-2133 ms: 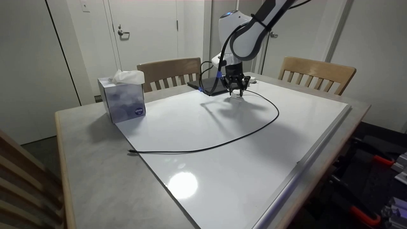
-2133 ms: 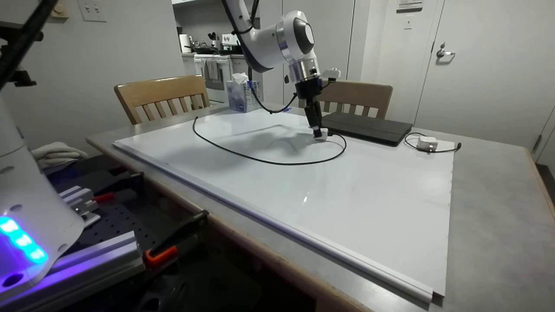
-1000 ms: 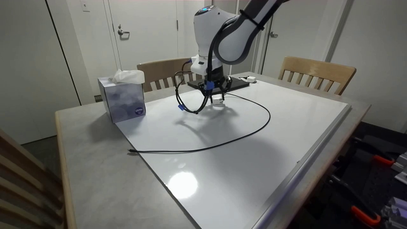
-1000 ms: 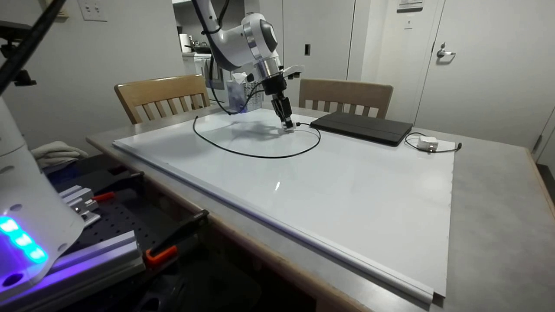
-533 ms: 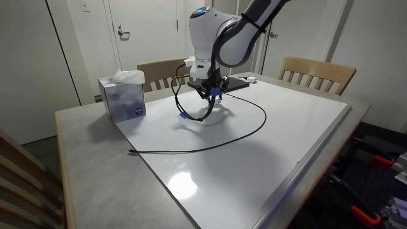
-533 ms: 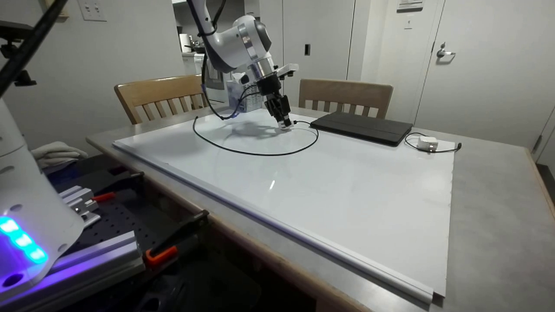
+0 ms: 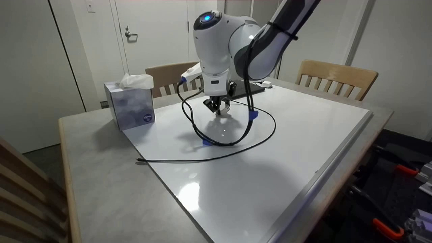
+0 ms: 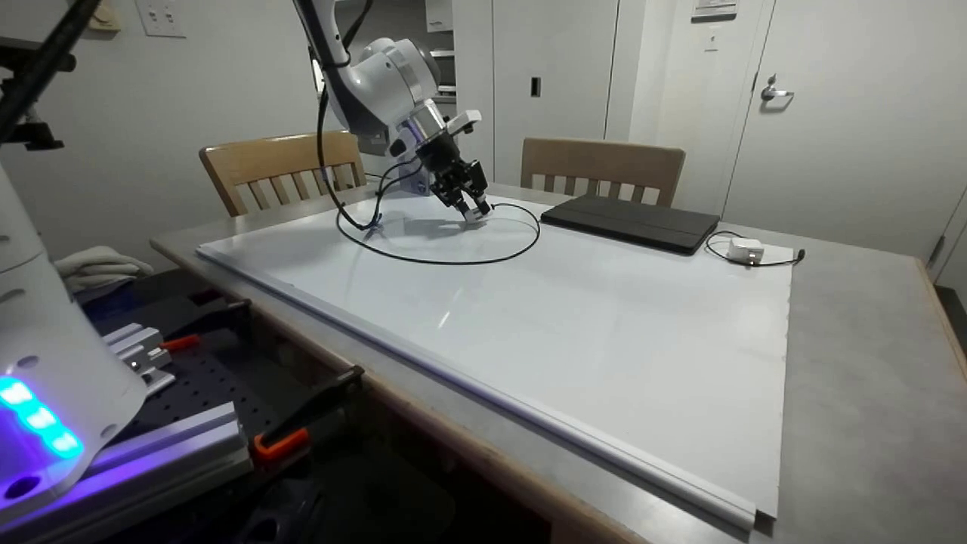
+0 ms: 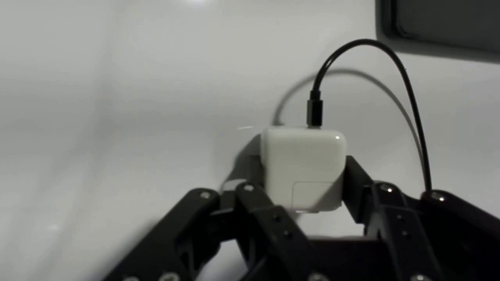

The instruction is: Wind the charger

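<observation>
The pincer (image 9: 304,175) pinches the charger's white adapter block (image 9: 304,160) at or just above the white board (image 8: 604,340); I can't tell which. Winding looks barely begun: the black cable (image 8: 461,262) makes one wide curve, all coiling left. Since the earlier frame, block and pincer have moved farther from the laptop (image 8: 631,221); the free end (image 7: 141,160) hasn't shifted.

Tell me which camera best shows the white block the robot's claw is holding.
The wrist view: there the white block appears large, held in the gripper, with the black cable plugged into one side. In both exterior views it looks small and is partly hidden by the gripper.
</observation>
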Motion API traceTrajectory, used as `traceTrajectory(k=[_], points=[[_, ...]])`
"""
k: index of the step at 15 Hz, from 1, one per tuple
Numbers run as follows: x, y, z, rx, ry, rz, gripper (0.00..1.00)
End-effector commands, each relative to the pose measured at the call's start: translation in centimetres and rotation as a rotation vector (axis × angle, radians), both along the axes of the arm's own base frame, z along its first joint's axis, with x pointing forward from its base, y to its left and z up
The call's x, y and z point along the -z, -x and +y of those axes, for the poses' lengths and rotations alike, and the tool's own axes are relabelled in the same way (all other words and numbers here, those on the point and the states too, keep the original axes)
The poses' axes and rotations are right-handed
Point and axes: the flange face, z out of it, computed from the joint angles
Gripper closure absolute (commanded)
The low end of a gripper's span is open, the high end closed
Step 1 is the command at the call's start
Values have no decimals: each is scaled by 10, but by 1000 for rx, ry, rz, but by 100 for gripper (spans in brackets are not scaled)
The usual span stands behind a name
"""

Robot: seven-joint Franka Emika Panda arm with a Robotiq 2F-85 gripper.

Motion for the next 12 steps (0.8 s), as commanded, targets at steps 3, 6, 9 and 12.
traceTrajectory(k=[3,6,9,12], points=[[0,9,8,-41,-24,-21,50],[1,11,8,-36,-31,-2,75],[-4,13,-2,-19,-38,54,75],[-9,10,-15,-61,-101,124,75]])
